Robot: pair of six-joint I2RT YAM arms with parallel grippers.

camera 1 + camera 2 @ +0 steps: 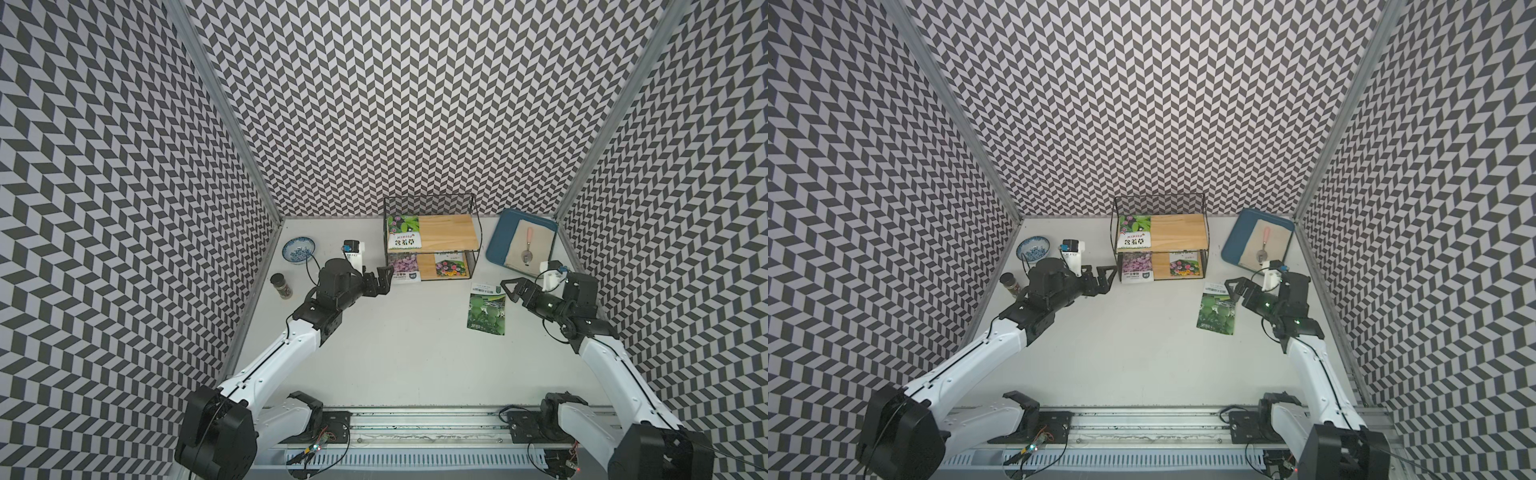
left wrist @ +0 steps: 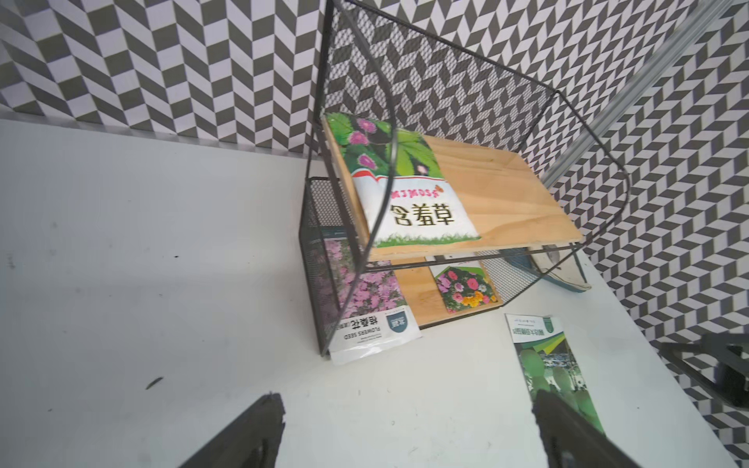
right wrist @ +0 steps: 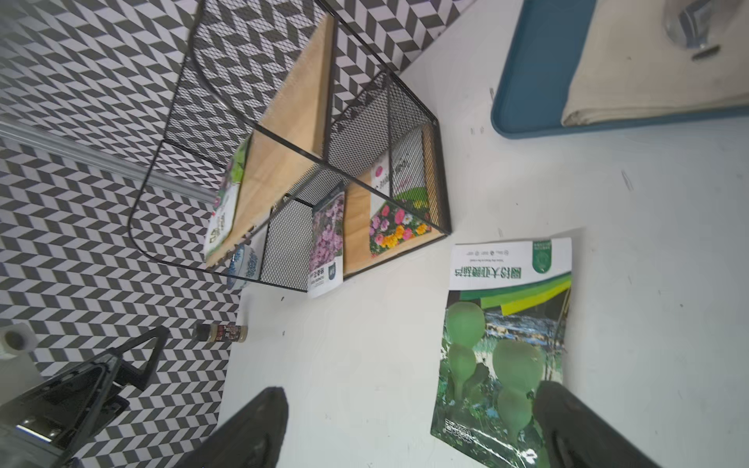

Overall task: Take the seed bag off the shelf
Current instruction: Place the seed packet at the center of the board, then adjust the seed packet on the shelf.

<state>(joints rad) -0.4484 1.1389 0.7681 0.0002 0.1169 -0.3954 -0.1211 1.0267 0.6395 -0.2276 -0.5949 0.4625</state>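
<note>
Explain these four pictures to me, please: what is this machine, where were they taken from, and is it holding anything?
It is a robot with two arms, each ending in a two-fingered hand. Two pictures look down on the whole table from overhead, almost identically; the other two come from cameras on the arms' wrists. At the back stands a wire shelf with two wooden boards. A mimosa seed bag lies on the upper board, a pink-flower bag and a mixed-flower bag on the lower. A green seed bag lies flat on the table, beside the right hand. Also there: a blue tray holding a cloth and a trowel, a patterned bowl and a spice jar. The left hand is near the shelf. Both hands are open and hold nothing.
</note>
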